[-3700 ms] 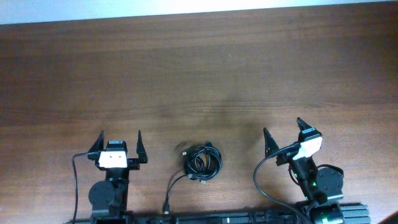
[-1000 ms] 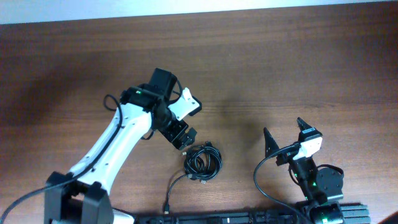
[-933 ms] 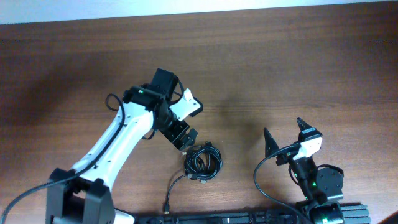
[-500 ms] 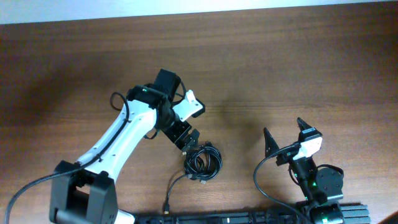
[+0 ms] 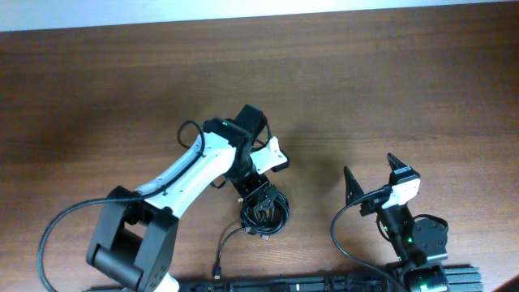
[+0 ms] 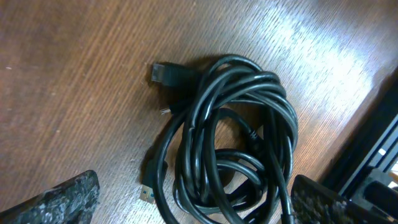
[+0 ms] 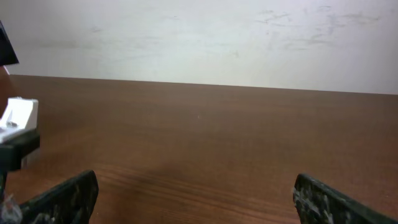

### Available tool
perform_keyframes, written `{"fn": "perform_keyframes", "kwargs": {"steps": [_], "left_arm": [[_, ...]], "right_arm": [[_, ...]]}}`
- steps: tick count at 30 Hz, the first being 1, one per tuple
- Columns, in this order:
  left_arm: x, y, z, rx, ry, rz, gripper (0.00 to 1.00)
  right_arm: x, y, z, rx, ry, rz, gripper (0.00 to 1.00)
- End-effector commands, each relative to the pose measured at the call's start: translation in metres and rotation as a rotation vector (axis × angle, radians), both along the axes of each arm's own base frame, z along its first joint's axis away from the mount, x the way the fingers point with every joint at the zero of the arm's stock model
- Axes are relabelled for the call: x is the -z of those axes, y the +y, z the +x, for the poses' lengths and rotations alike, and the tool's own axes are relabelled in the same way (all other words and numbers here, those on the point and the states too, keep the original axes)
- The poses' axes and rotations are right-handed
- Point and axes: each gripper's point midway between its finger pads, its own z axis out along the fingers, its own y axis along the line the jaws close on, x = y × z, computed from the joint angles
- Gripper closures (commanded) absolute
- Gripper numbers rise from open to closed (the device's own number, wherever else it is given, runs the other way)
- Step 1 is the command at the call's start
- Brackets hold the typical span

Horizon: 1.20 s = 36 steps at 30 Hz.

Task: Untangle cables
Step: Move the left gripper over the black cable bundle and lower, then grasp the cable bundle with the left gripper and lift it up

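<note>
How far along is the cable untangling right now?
Nothing is untangled yet: the cables lie in one tight coil on the table. In hand: the left gripper hangs open over the coil, gripping nothing; the right gripper sits open, well away. Left: grasp, pull loops apart, separate every cord.

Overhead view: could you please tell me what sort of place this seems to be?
Most likely a robotics lab bench: a brown wood-grain table, a white-and-black left robot arm and a mostly black right robot arm mounted at its near edge, and a plain whitish wall behind.
</note>
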Motion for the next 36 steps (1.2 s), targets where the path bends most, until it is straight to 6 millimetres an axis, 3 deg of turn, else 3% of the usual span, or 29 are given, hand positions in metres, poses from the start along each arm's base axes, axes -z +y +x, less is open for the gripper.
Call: {"fn": "perform_keyframes", "kwargs": {"steps": [1,4,10,15,18,20,22,23,36], "left_arm": [[0.016,0.003,-0.010,0.030,0.039,0.039,0.02],[0.023,0.004,-0.011,0.030,0.054,0.051,0.16],[0.043,0.007,-0.014,0.031,0.101,0.089,0.24],[0.048,0.008,-0.015,0.031,0.114,0.097,0.31],[0.048,0.007,-0.014,0.031,0.109,0.093,0.45],[0.049,0.005,-0.012,0.031,0.098,0.086,0.64],[0.049,0.004,-0.009,0.030,0.086,0.079,0.90],[0.050,0.003,-0.008,0.031,0.083,0.077,0.94],[0.058,0.005,0.005,0.014,0.033,0.110,1.00]], "right_arm": [[0.003,0.000,0.000,0.004,0.006,0.006,0.01],[0.003,0.000,0.000,0.004,0.006,0.005,0.01],[0.003,0.000,0.000,0.004,0.006,0.006,0.01],[0.003,0.000,0.000,0.004,0.006,0.006,0.01],[0.003,0.000,0.000,0.004,0.006,0.005,0.01],[0.002,0.000,0.000,0.004,0.006,0.006,0.01],[0.003,0.000,0.000,0.004,0.006,0.005,0.01],[0.003,0.000,0.000,0.004,0.006,0.006,0.01],[0.003,0.000,0.000,0.004,0.006,0.006,0.01]]}}
